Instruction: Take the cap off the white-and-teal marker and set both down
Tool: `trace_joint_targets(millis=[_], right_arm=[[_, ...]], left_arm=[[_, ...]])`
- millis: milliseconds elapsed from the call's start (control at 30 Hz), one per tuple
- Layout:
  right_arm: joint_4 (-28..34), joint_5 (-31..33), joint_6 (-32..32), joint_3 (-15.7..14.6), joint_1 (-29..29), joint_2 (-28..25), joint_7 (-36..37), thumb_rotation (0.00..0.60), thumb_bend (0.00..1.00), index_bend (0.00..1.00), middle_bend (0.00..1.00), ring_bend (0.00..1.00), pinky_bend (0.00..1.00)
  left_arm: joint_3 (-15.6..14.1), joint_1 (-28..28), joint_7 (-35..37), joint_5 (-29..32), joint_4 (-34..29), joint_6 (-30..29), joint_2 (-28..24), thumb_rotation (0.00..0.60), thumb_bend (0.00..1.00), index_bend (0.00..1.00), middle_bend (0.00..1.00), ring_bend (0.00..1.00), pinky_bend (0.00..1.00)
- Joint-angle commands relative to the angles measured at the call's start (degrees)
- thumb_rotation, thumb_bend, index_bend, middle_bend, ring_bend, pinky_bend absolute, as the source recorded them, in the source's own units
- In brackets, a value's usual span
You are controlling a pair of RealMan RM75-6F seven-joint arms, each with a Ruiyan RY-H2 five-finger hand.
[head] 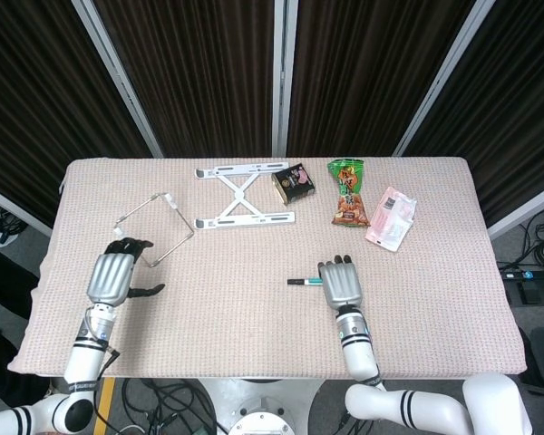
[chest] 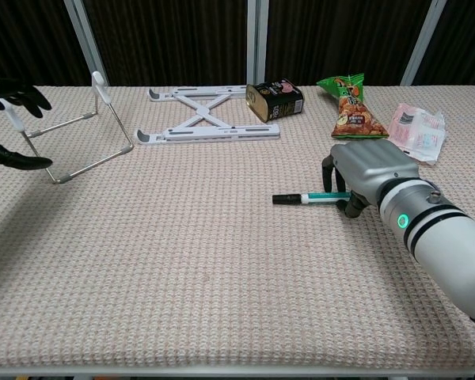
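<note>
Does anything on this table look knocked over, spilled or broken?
The small dark tin near the white folding stand lies tipped on its side. Otherwise nothing looks spilled or damaged; the marker lies capped by the right hand.

My right hand (head: 343,284) lies palm-down low over the tabletop (head: 254,335), its dark fingers (chest: 328,171) curled downward, the forearm reaching back toward my body. My left hand (head: 111,275) hangs off to the far left, back upward, fingers apart with the thumb held away from them, holding nothing.
</note>
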State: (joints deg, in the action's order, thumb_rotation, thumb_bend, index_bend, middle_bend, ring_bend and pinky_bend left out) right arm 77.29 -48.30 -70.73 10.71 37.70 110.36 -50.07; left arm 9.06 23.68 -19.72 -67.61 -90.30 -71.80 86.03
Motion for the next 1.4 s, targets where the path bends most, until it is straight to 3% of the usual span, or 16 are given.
trace_joint_targets(millis=[33,233,333,500,733,1100,1400], right_arm=[[0.3,-0.1,-0.2,0.1,0.0,0.0,-0.4,0.600,0.33,0.51,0.52,0.26,0.25],[2.7,-1.8,-1.5,1.1,0.1,-0.9,-0.4,0.600,0.33,0.54,0.54,0.27,0.27],[4.4,-2.7,-2.3,2.3,0.6,-1.8,-0.5,0.600,0.33,0.54,0.54,0.27,0.27],[6.6,-2.7,-2.9,6.1,3.2,-2.8,-3.3,0.600,0.33,0.55,0.54,0.27,0.27],[5.9,-1.4,-2.9,12.1,10.0,-1.2,-9.7,0.600,0.33,0.55,0.54,0.27,0.27],[-1.0,3.5,0.1,17.9,20.3,4.6,-13.8,0.600,0.33,0.55,0.55,0.27,0.27],[-10.7,4.1,1.1,20.5,26.8,9.8,-11.4,0.600,0.33,0.56,0.55,0.28,0.28]], left_arm=[[0.0,0.0,0.4,0.1,0.2,0.2,0.1,0.437,0.00,0.25,0.27,0.17,0.22],[0.3,0.1,1.5,0.7,0.6,0.9,0.1,0.436,0.00,0.25,0.27,0.17,0.22],[0.9,0.4,2.8,1.7,0.2,2.1,-0.2,0.500,0.00,0.25,0.27,0.17,0.23],[3.0,2.2,0.8,4.1,-0.6,3.4,-1.0,0.595,0.00,0.25,0.27,0.17,0.26],[7.2,7.3,-4.9,8.4,-2.2,5.9,-1.5,0.600,0.00,0.25,0.29,0.18,0.28],[10.3,14.4,-11.1,14.1,0.4,8.0,1.4,0.600,0.00,0.27,0.31,0.19,0.29],[11.3,17.6,-15.9,17.9,3.2,3.5,6.8,0.600,0.01,0.35,0.39,0.26,0.34]])
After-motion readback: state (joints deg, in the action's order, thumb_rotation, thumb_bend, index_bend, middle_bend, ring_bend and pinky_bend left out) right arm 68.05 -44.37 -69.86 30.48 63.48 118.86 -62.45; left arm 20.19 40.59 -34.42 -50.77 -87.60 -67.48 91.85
